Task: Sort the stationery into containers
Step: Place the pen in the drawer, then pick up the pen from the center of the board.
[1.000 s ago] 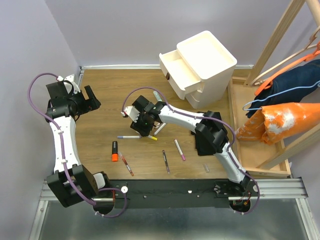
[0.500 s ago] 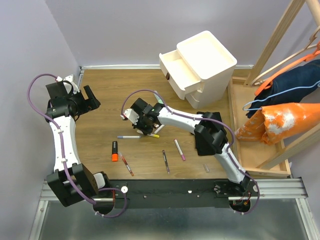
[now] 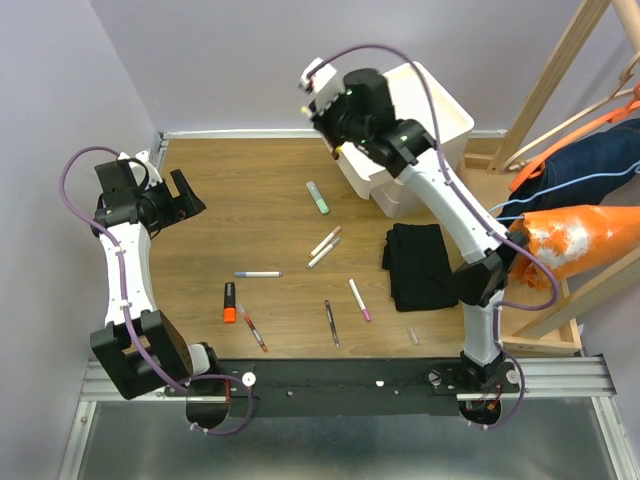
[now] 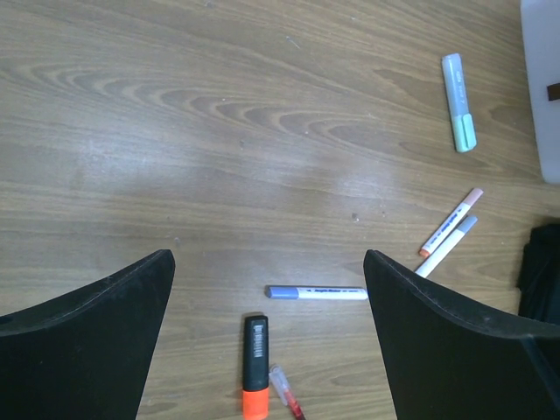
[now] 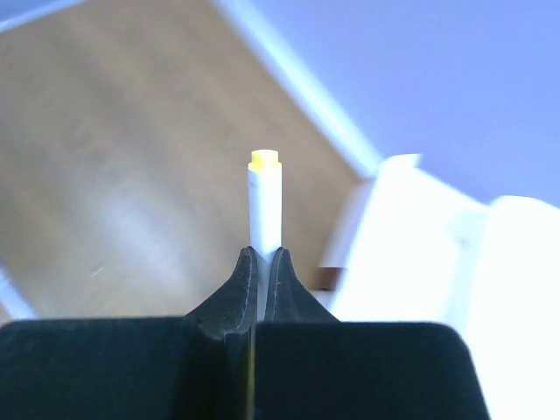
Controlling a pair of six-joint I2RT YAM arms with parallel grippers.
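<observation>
Wooden tabletop (image 3: 200, 250), lilac walls (image 3: 230, 60) behind. My right gripper (image 5: 260, 262) is pinching a white pen (image 5: 264, 206) with a yellow tip. The jaws are pressed together around its middle and the barrel is sticking out ahead. It's hanging high in the upper middle of the top view, at the upper-left corner of the white cabinet (image 3: 452, 118). My left gripper (image 4: 267, 262) is sitting spread wide near the left edge, holding nothing.

Risks as I'm judging them:
- I'm only gripping the pen's middle, so it could pivot or slip during a swing.
- Letting go here might bounce it off the cabinet rim onto the table (can't tell if I'm over a drawer).

Top camera is showing the cabinet, but my arm is covering most of its drawers (image 3: 392, 200). Right wrist is showing the pinch itself, with the cabinet only a white blur at right. Left wrist is showing what's waiting on the table:
- pale-green highlighter (image 4: 458, 102)
- orange highlighter (image 4: 255, 366)
- blue-capped marker (image 4: 317, 292)
- two pens (image 4: 451, 232) side by side
</observation>
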